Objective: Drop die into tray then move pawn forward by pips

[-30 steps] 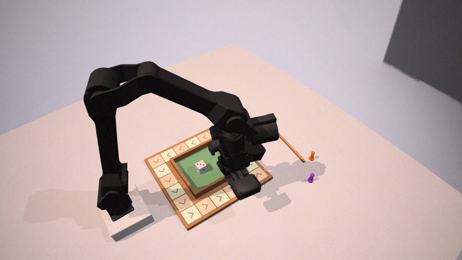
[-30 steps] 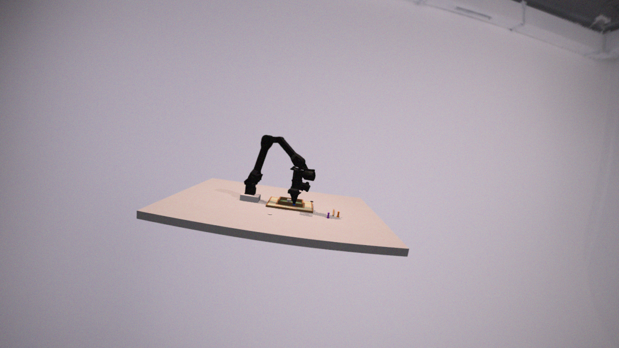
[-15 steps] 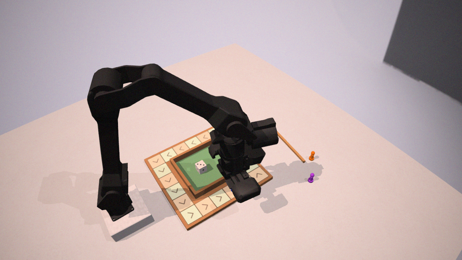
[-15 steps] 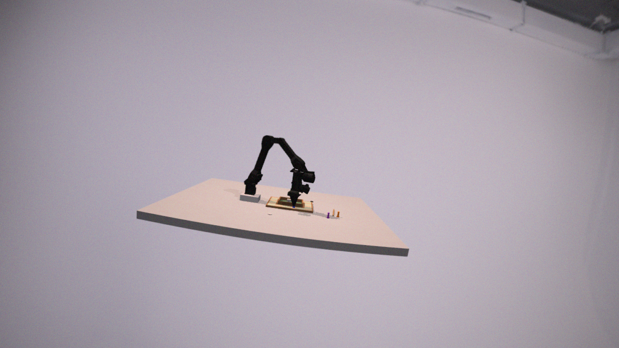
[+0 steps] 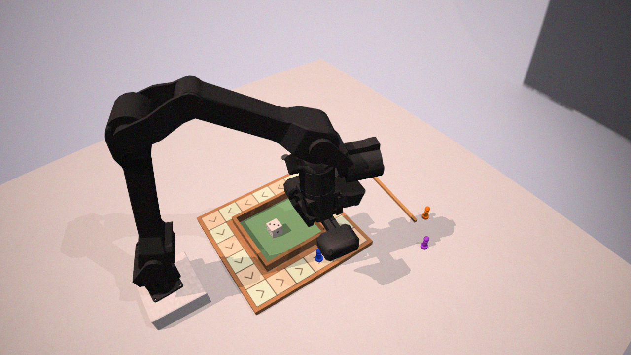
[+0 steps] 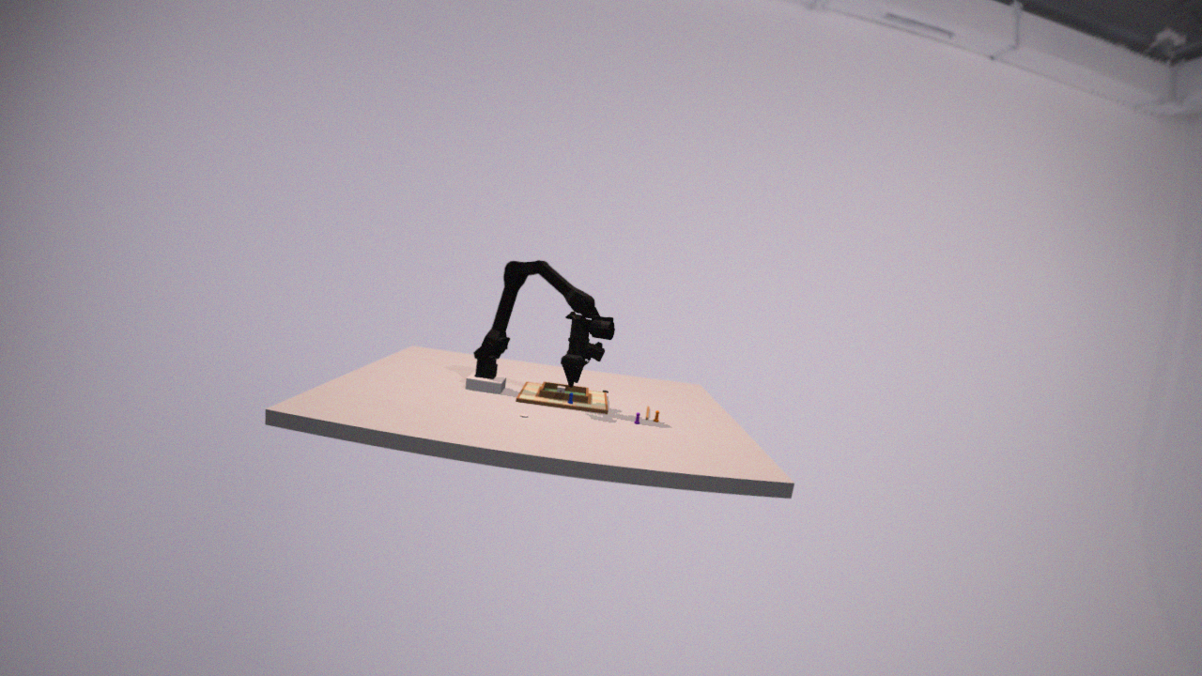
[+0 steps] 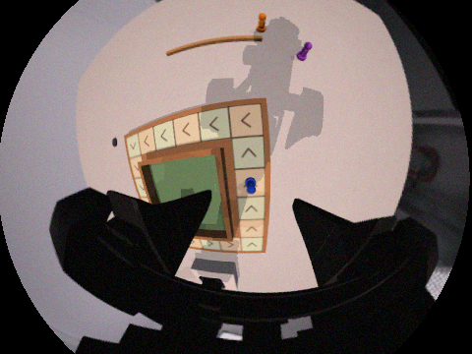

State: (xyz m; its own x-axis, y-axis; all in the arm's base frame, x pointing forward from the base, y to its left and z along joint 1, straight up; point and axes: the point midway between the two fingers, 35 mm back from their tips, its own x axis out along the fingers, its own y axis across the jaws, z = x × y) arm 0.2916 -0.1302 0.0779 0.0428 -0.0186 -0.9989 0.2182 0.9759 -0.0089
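Observation:
A white die (image 5: 274,228) rests in the green tray (image 5: 256,236) (image 7: 177,177) in the middle of the board (image 5: 259,291) (image 7: 215,124) (image 6: 537,397), which has a ring of arrow squares. The blue pawn (image 5: 318,255) (image 7: 251,185) (image 6: 570,398) stands upright on a square of the board's front row. My gripper (image 5: 332,248) (image 7: 254,199) (image 6: 571,382) is open and hangs just above the pawn, with one finger on each side and clear of it. I cannot read the pips on top of the die for certain.
An orange pawn (image 5: 425,212) (image 7: 262,23) and a purple pawn (image 5: 424,242) (image 7: 303,50) stand on the table right of the board. A thin wooden stick (image 5: 394,197) (image 7: 210,43) lies beside the orange pawn. The arm's grey base block (image 5: 180,302) sits left of the board.

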